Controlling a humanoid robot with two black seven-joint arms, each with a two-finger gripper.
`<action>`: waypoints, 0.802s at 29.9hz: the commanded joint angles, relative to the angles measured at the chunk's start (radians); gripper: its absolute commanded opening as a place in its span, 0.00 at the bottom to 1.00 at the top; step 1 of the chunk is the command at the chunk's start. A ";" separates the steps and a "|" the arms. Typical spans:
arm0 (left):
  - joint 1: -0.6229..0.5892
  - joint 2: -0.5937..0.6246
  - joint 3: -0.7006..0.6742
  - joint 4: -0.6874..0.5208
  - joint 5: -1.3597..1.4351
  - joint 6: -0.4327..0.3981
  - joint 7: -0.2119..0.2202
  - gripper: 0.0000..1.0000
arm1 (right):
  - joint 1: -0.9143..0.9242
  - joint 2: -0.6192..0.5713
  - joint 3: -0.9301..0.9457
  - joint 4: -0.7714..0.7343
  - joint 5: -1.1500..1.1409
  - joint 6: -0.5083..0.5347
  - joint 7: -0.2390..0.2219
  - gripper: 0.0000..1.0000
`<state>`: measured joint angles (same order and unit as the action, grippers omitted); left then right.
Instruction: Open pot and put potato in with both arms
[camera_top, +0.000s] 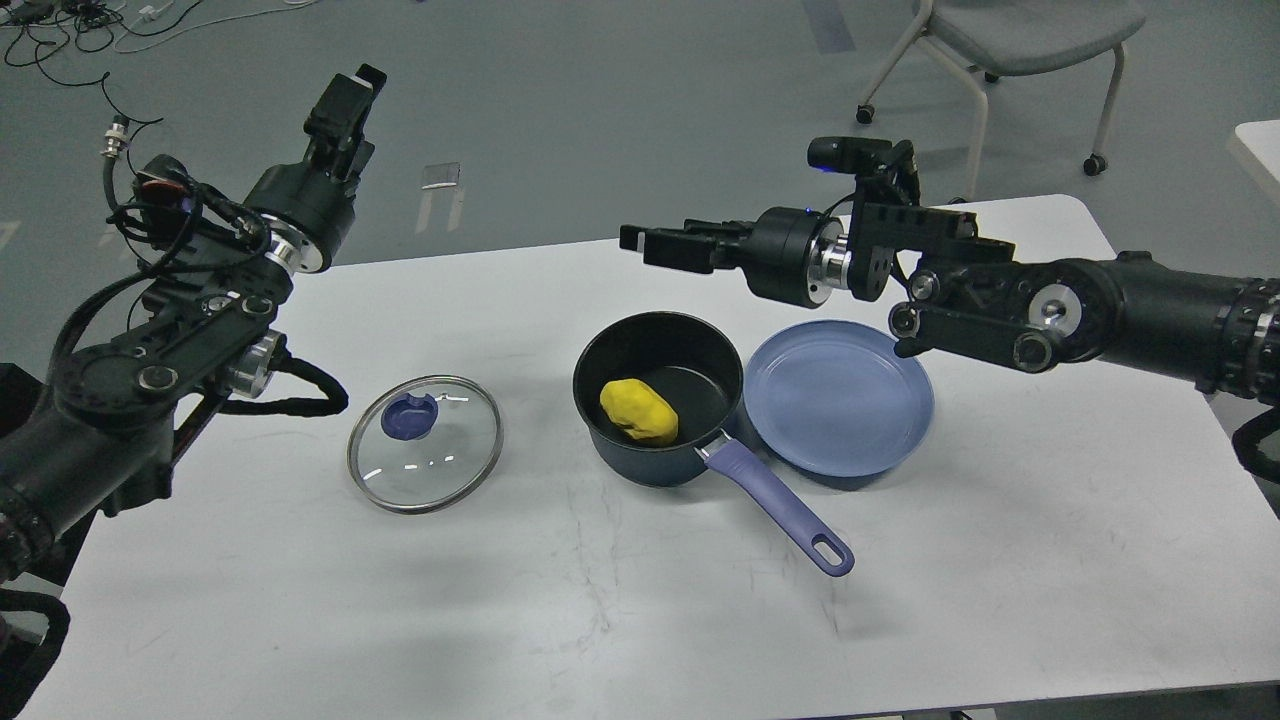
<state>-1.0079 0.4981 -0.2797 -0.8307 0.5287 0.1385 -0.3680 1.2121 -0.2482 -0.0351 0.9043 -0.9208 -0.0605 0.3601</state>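
From the head view, the potato (638, 409) is sitting inside the open saucepan (655, 400), glass lid (425, 443) lying well apart to its left (task looks finished). Left gripper (345, 105) and right gripper (665, 247) are hovering empty; finger spread I cannot tell. Next: retreating only.

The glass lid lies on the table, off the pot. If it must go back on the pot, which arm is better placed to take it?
Probably the left. The glass lid lies left of the pot, on the left gripper side; the right gripper hangs beyond the pot.
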 joint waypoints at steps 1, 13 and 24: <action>0.002 -0.053 -0.050 -0.004 -0.111 -0.101 0.038 0.98 | -0.026 -0.013 0.165 -0.021 0.332 0.052 -0.039 1.00; 0.138 -0.107 -0.285 -0.024 -0.389 -0.398 0.150 0.98 | -0.252 -0.091 0.494 -0.024 0.774 0.249 -0.222 1.00; 0.222 -0.127 -0.291 -0.024 -0.394 -0.375 0.178 0.98 | -0.302 -0.048 0.575 -0.044 0.830 0.240 -0.271 1.00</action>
<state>-0.8075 0.3753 -0.5706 -0.8545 0.1357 -0.2506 -0.1914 0.9089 -0.3081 0.5377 0.8651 -0.0991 0.1812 0.0897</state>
